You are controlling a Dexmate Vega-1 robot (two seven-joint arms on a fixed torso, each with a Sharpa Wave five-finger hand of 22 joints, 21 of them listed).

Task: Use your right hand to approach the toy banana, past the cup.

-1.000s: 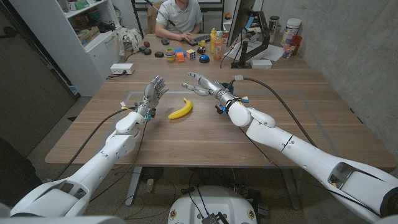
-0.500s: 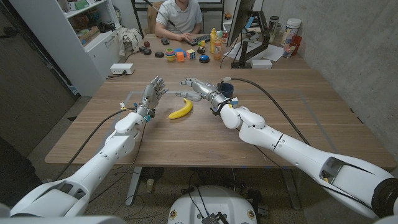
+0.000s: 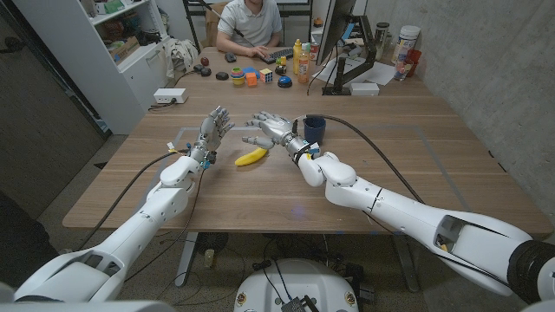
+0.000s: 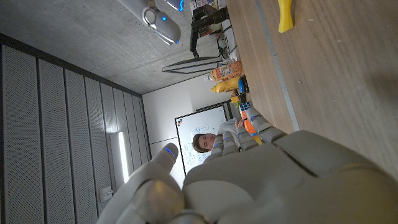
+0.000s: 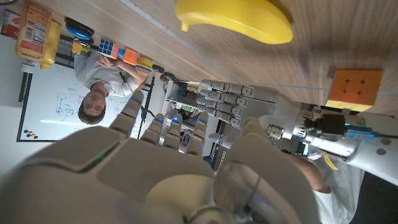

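1. Right robot hand is released, fingers spread, holding nothing. It hovers just past the far end of the toy banana.
2. The cup sits to its right, beside the wrist, so I'd say the "past the cup" part is pretty much done (only the final close-in left).
3. Banana lies on the counter between both hands; left robot hand is released too.
4. Far-end bottles have labels, too small to read.
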